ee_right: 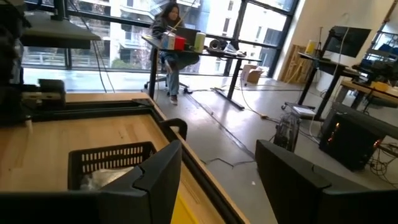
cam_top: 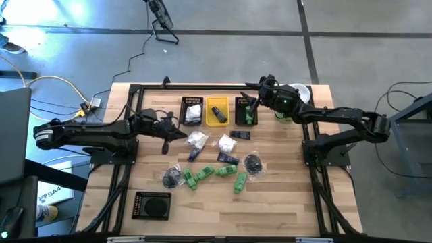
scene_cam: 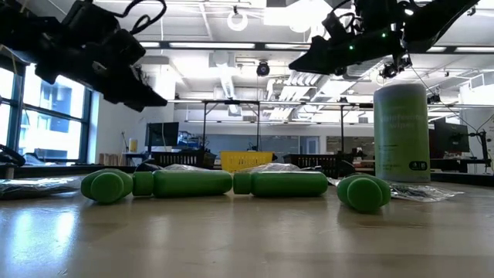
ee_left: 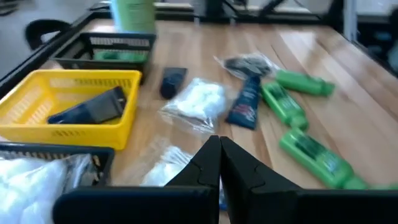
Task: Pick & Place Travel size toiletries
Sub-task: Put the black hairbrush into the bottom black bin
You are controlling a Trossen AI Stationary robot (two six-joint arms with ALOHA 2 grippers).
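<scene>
The wooden tabletop [cam_top: 283,196] carries three small bins along its far edge: a black bin [cam_top: 192,110] holding a white packet, a yellow bin [cam_top: 217,112] holding a dark tube laid at a slant, and a second black bin [cam_top: 246,111] with a green bottle inside. A tall pale-green cylinder [scene_cam: 400,132] stands upright at the far right corner.

The right end effector [cam_top: 257,102] hangs over that second black bin, its fingers half open with nothing between them in the right wrist view.

The left end effector [cam_top: 177,133] hovers just left of the loose toiletries, its fingers [ee_left: 219,163] pressed together and empty. Nearest its tip lies a white packet [cam_top: 197,140], with another [cam_top: 227,143] just beyond.

Four green bottles [cam_top: 214,176] lie on their sides in the middle of the tabletop, nearer the front than the left end effector; in the low view two of them [scene_cam: 202,183] lie end to end across the picture. A blue tube [ee_left: 247,104] lies beside them, its long axis running away from the left end effector.
</scene>
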